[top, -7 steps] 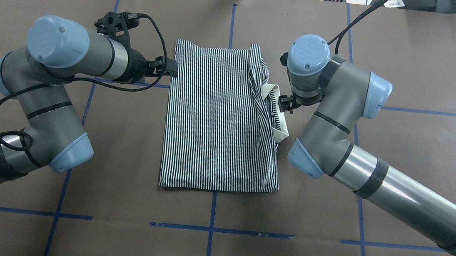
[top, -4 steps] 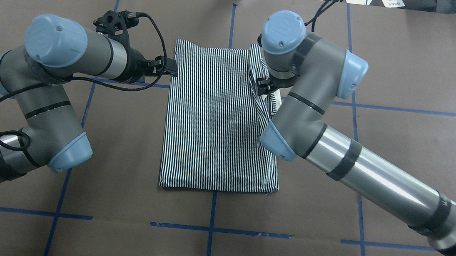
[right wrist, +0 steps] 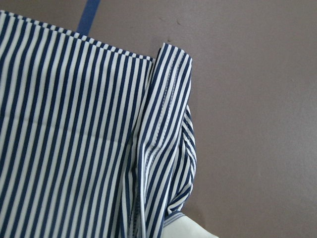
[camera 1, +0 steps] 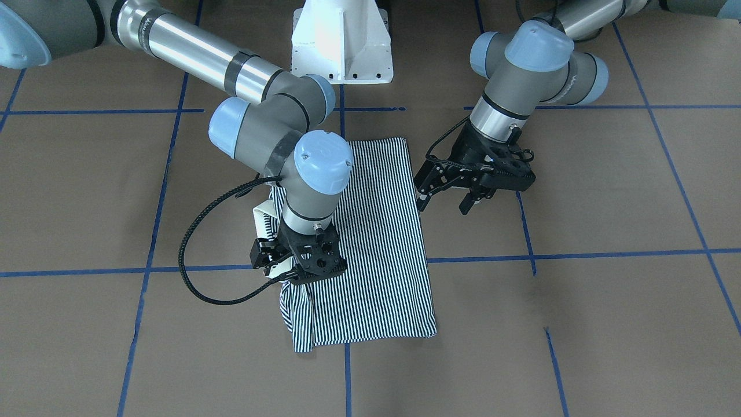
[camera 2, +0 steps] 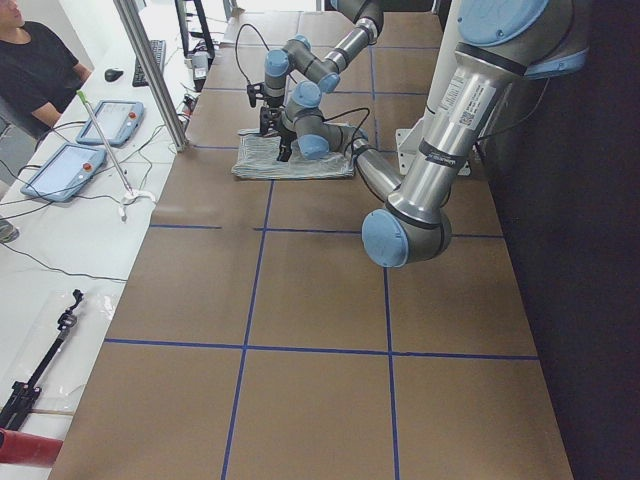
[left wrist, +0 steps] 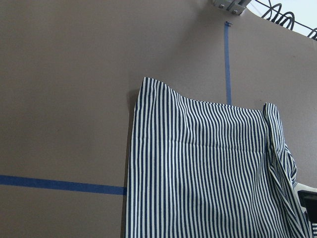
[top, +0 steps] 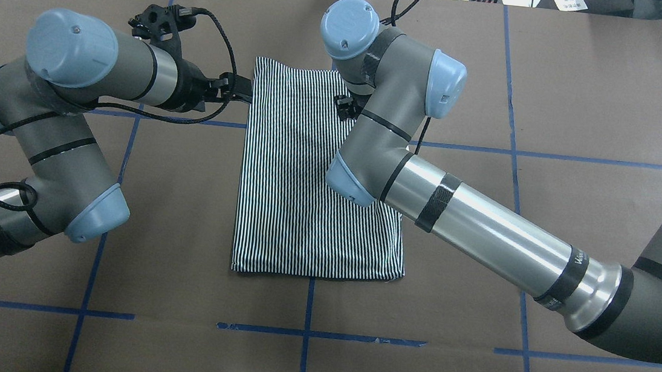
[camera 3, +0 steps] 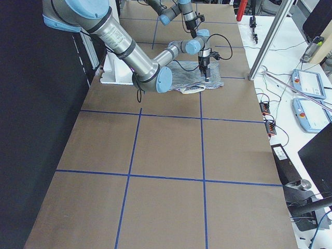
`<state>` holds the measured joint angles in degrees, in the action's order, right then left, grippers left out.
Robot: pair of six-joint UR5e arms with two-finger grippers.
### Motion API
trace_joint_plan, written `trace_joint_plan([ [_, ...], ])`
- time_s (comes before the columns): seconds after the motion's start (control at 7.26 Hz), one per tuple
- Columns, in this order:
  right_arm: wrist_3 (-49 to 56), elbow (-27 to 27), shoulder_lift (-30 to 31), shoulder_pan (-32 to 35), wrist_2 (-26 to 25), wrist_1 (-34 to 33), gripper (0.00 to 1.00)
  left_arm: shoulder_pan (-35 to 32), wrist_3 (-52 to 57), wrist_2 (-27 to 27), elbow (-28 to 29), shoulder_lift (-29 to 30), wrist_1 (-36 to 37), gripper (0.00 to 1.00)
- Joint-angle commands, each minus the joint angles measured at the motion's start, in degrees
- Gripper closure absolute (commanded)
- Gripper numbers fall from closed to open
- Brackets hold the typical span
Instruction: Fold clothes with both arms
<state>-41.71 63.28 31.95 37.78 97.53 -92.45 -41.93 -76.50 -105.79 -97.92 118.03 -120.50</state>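
Mid-fold: the striped shirt (camera 1: 376, 243) lies as a narrow rectangle in the middle of the table (camera 1: 608, 324), untidy on its collar side
The left gripper (camera 1: 441, 207) hangs wide open and empty just beside one long edge. The right gripper (camera 1: 282, 271) sits at the bunched sleeve (camera 1: 298, 315) and collar (camera 1: 263, 211), and it is wide open and empty too. The next move probably means tucking that bunch in. The front view shows the bunch; overhead, the right arm (top: 426, 201) hides it
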Motion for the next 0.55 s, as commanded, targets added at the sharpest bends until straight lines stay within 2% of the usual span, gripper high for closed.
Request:
trace_joint_plan([
  [0.0, 0.75, -2.19, -0.04, -1.29, -1.99, 1.31, 0.0, -1.48, 0.39, -3.26, -0.08, -0.17, -0.08, 0.0],
  [0.41, 0.93, -2.54, 0.31, -2.01, -2.7, 1.22, 0.0, -2.02, 0.66, -3.46, -0.08, -0.17, -0.26, 0.0],
])
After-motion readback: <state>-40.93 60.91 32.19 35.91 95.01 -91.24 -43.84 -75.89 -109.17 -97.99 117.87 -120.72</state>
